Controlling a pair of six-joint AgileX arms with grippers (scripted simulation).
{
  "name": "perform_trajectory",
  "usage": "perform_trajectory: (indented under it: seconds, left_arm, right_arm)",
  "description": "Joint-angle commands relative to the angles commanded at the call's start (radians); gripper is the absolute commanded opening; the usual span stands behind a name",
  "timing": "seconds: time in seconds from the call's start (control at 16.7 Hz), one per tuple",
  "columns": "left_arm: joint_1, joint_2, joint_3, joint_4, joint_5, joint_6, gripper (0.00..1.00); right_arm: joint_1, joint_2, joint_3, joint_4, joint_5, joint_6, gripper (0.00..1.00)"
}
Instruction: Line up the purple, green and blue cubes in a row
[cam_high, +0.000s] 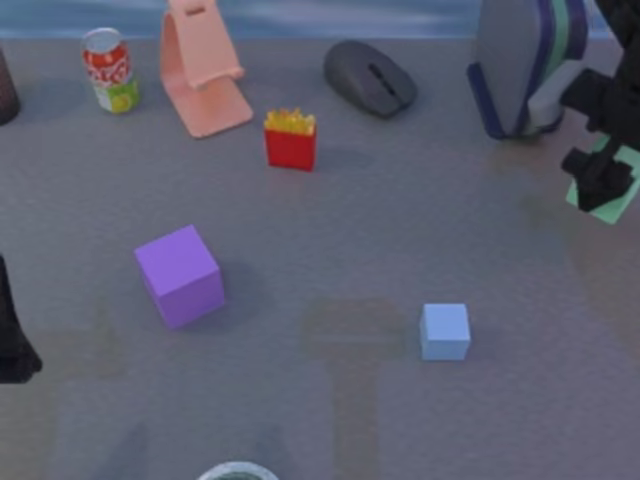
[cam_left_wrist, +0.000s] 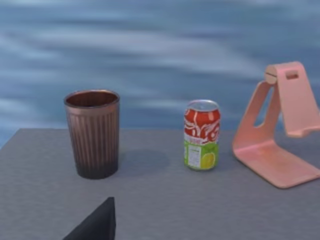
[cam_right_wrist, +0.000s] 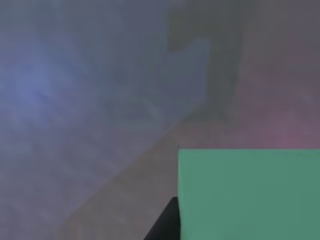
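Right gripper (cam_high: 600, 175) sits at the table's right edge, toward the far side, directly over the green cube (cam_high: 612, 195). From the top view the black fingers overlap the cube; the right wrist view shows the cube (cam_right_wrist: 250, 195) filling the near field with one dark finger (cam_right_wrist: 167, 222) against its side. We read the jaws as closed on it, though we cannot tell whether the cube rests on the table (cam_high: 400, 230) or is lifted.

Purple cube (cam_high: 180, 275) stands left of centre, turned slightly askew. Blue cube (cam_high: 445, 331) lies right of centre, somewhat nearer the front edge, well apart from the purple one. Neither is touched.

Our left gripper (cam_high: 15, 345) is parked at the left edge; we cannot tell how its jaws stand. Its wrist view shows a brown ribbed cup (cam_left_wrist: 93, 134), a soda can (cam_left_wrist: 201, 135) and a pink phone stand (cam_left_wrist: 280, 127).

Along the far side: fries box (cam_high: 290, 140), grey mouse (cam_high: 370, 78).
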Motion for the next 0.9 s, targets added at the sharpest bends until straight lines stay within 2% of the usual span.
perform_trajectory:
  seconds: [0.36, 0.48, 0.66, 0.9]
  left_arm:
    - [0.0, 0.0, 0.0, 0.0, 0.0, 0.0, 1.0]
    - [0.0, 0.0, 0.0, 0.0, 0.0, 0.0, 1.0]
    - [0.0, 0.0, 0.0, 0.0, 0.0, 0.0, 1.0]
    - [0.0, 0.0, 0.0, 0.0, 0.0, 0.0, 1.0]
  right_arm:
    - [-0.003, -0.007, 0.013, -0.015, 0.0, 0.002, 0.0]
    - [0.032, -0.01, 0.013, -0.018, 0.0, -0.001, 0.0]
    - [0.162, -0.023, 0.007, -0.026, 0.0, -0.012, 0.0]
    - [0.428, -0.05, -0.018, -0.04, -0.002, -0.026, 0.0]
